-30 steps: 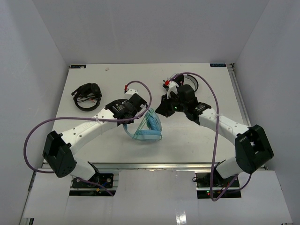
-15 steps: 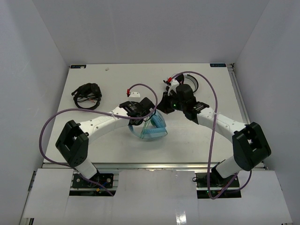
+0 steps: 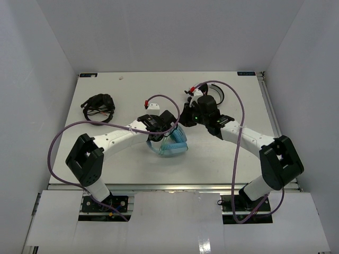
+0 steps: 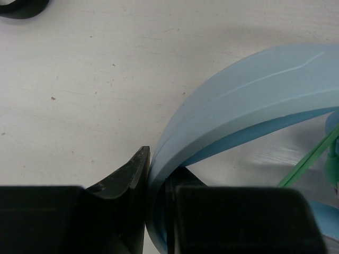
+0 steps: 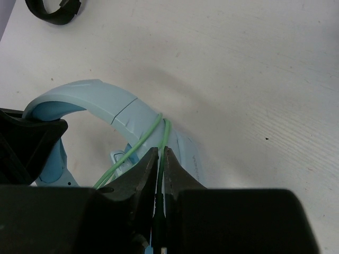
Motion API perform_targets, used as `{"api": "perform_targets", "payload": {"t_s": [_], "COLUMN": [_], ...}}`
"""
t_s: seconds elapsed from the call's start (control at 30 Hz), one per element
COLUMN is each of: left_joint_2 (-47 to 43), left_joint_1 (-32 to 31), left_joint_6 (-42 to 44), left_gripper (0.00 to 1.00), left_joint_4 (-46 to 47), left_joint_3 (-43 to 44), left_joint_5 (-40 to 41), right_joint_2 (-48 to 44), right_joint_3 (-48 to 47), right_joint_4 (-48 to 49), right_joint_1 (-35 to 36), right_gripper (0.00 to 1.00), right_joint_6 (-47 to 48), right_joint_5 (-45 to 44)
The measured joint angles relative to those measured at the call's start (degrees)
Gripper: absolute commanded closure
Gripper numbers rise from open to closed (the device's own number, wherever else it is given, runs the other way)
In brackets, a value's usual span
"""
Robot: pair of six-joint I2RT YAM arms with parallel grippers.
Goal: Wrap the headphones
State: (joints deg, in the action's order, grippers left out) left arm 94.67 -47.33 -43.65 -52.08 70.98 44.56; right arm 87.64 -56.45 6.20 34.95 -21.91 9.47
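Left arm first: its elbow is folded up near the front-left of the table point(image 3: 132, 169), and the forearm reaches right and away towards the middle. There the left gripper point(image 3: 168, 129) is clamped on the headphones point(image 3: 172, 148). The wrist view shows it plainly: both black fingers point(image 4: 130, 182) squeeze the headband point(image 4: 249, 79) edge-on, and the band arches up and right out of the jaws.

Over to the right arm: elbow high at the right side, forearm running left and away, so the two wrists come close together over the middle. The right gripper point(image 5: 160, 159) has its jaws all but together, and the thin cable point(image 5: 132, 148) drops straight between them, pinched.

Room now. On the left, the black headphones point(image 3: 99, 108) sit well apart, towards the far-left corner, with bare table between. Open surface runs from the blue pair down to the near edge. On the right, a white-and-black pair point(image 3: 216, 94) lies just behind the right wrist, partly hidden by it. White walls close three sides.

The headphones themselves are light blue and sit mid-table beneath both grippers, with a wide, smooth band. Whether they rest on the surface or hang just off it, I cannot tell. The pale green cable crosses the band in two strands, one leading into the right fingers.
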Motion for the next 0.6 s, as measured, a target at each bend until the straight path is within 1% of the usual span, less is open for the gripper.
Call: {"api": "perform_targets", "payload": {"t_s": [0.03, 0.2, 0.23, 0.33, 0.43, 0.6], "left_joint_2": [0.2, 0.8, 0.8, 0.9, 1.2, 2.2], "left_joint_1": [0.1, 1.2, 1.4, 1.8, 2.0, 2.7], "left_joint_6": [0.0, -0.3, -0.3, -0.3, -0.1, 0.4], "left_gripper": [1.00, 1.00, 1.00, 1.00, 1.00, 1.00], "left_joint_4": [-0.1, -0.3, -0.3, -0.2, 0.0, 0.6], "left_joint_3": [0.0, -0.1, -0.1, 0.0, 0.0, 0.0], "left_joint_5": [0.1, 1.1, 1.3, 1.4, 1.4, 1.3], "right_joint_2": [0.0, -0.1, -0.1, -0.3, -0.4, -0.6], "right_joint_3": [0.0, 0.0, 0.0, 0.0, 0.1, 0.1], "right_joint_4": [0.0, 0.0, 0.0, 0.0, 0.0, 0.2], "right_joint_1": [0.2, 1.6, 2.1, 4.3, 6.5, 7.2], "right_gripper": [0.80, 0.91, 0.92, 0.92, 0.89, 0.87], "right_joint_6": [0.0, 0.4, 0.6, 1.7, 2.5, 4.0], "right_joint_5": [-0.3, -3.2, -3.9, -6.5, -8.8, -11.2]}}
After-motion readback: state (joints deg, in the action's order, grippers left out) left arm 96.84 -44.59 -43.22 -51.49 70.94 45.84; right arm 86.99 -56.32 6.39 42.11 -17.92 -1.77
